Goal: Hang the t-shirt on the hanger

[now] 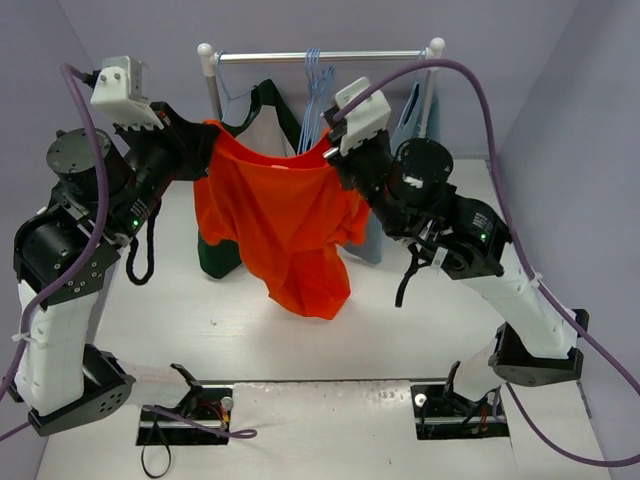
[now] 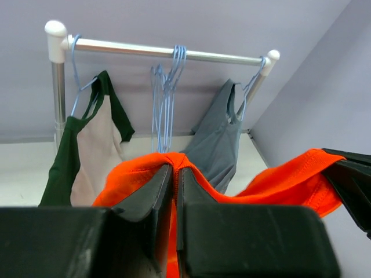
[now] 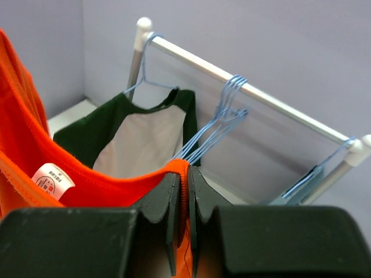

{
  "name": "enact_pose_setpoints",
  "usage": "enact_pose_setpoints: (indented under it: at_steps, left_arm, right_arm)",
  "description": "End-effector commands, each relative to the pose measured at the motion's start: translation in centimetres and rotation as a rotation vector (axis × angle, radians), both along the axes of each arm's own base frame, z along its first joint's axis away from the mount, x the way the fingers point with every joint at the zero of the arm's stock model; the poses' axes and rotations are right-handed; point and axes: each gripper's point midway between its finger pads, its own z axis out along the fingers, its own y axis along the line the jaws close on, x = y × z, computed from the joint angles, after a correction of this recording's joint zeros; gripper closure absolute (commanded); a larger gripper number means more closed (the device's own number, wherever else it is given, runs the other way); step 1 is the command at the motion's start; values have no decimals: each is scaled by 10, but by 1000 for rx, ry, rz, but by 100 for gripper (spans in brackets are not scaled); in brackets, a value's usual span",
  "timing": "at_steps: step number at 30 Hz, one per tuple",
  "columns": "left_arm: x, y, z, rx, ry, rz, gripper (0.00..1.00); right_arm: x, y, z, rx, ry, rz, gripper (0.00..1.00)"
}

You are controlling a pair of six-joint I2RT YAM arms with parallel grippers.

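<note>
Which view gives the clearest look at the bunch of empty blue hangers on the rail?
Left wrist: the empty hangers hang mid-rail, visible nearly full length. Right wrist shows them slanted, lower ends behind the t-shirt. Top external shows only a foreshortened bunch from above.

Orange t-shirt [image 2: 278, 182] in left end effector [image 2: 175, 172]

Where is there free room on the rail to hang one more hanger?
Two bare stretches of rail: between the green-and-white garment and the bunch of empty hangers, and between that bunch and the grey-blue garment. The bunch itself is crowded.
</note>
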Motion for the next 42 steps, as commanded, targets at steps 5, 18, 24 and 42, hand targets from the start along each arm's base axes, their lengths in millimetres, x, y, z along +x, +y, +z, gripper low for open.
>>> enact_pose_setpoints:
  at_steps: [5,18,24,42]
  left_arm:
    - [15,6,-116,83,233,110,100]
    - [-9,-36,-392,9,683,37,100]
    - [-20,-49,-433,49,738,-1,100]
    - [-21,-51,-403,110,732,-20,57]
  right_arm:
    - [2,0,-98,-2,139,-23,100]
    - [-57,-33,-378,176,647,-75,100]
    - [-64,-40,-439,127,739,-135,100]
    - [-48,-20,-353,162,610,-56,45]
